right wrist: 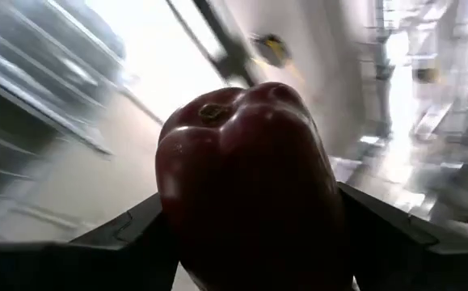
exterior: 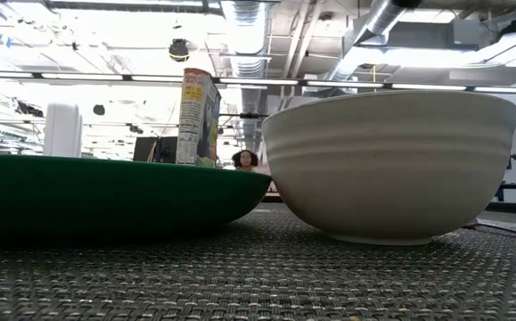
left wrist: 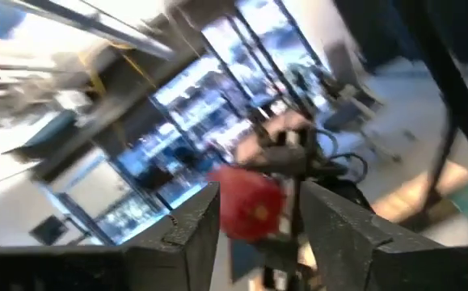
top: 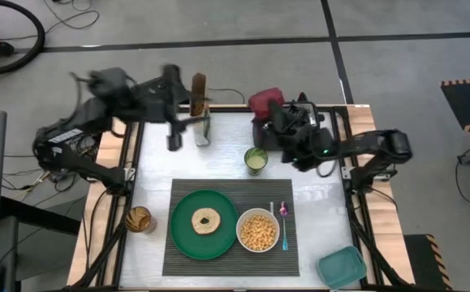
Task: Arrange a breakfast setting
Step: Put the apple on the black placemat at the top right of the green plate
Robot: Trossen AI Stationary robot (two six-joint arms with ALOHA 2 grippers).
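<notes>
The dark ribbed placemat (top: 230,188) lies at the table's near middle. On it rest the green plate (top: 184,235) with the tan bagel (top: 206,220), the white bowl (top: 257,231) of yellow cereal pieces, and the pink-teal spoon (top: 284,225). The low view shows the plate (exterior: 106,192) and the bowl (exterior: 391,160) standing on the mat (exterior: 258,276). My right gripper (top: 273,113) is shut on the red apple (top: 265,101) above the table's far edge. My left gripper (top: 174,130) is open and empty at the far left; the apple (left wrist: 250,202) shows far off between its fingers. My right gripper pinches the apple's two opposite sides (right wrist: 177,218) between its fingers (right wrist: 128,230). It comes at the apple from the table's right side. The apple is lifted clear of the table, its dimpled end (right wrist: 213,111) facing away from the gripper.
A tall cereal box (top: 199,93) stands at the far middle, and a small green cup (top: 256,160) stands behind the mat. A glass jar (top: 140,219) stands left of the mat. A teal square container (top: 342,268) sits at the near right corner.
</notes>
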